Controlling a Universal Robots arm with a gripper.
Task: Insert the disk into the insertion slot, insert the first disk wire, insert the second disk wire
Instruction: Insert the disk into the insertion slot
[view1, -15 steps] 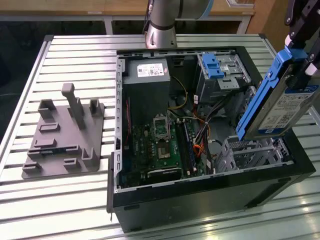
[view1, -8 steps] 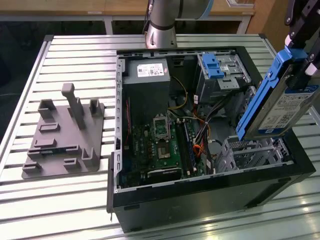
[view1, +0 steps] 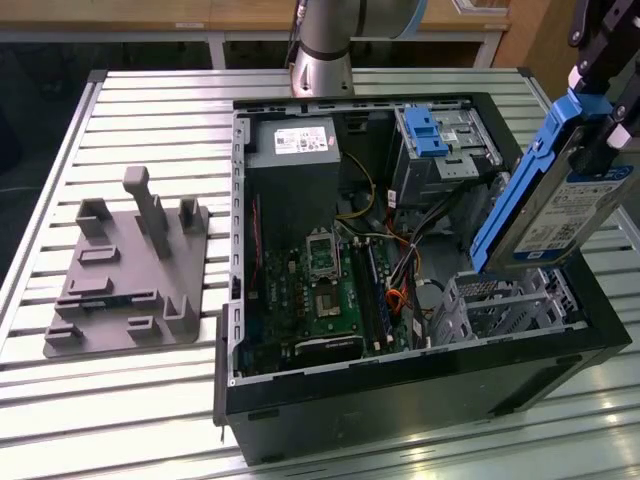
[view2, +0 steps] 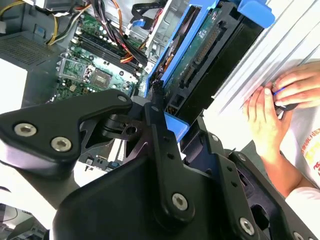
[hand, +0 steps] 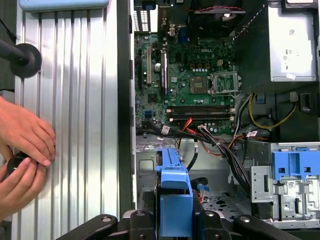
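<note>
Slatted metal table (view1: 150, 110), seen from above. At the exterior view's left, lying flat on it, a grey moulded plate (view1: 130, 270) with upright pegs. In the middle, an open black computer case (view1: 400, 405) on its side, with a green circuit board (view1: 320, 290) and a grey power box (view1: 295, 160) inside. Further right, at the back of the case, a tall metal bay (view1: 470, 140) carrying a blue latch (view1: 425, 130). In the case's near corner at the exterior view's right, the insertion slot (view1: 500, 305), a perforated silver cage. Above it, tilted and held in the air, the disk (view1: 560, 200) in its blue frame, not yet in the cage; lower end close to the cage top, perhaps touching, hard to tell. At the frame's upper end, the black claw (view1: 598, 105), pinching the disk. In both wrist views, a person's hands (hand: 25, 135) (view2: 265, 122) on the table beside the case.
</note>
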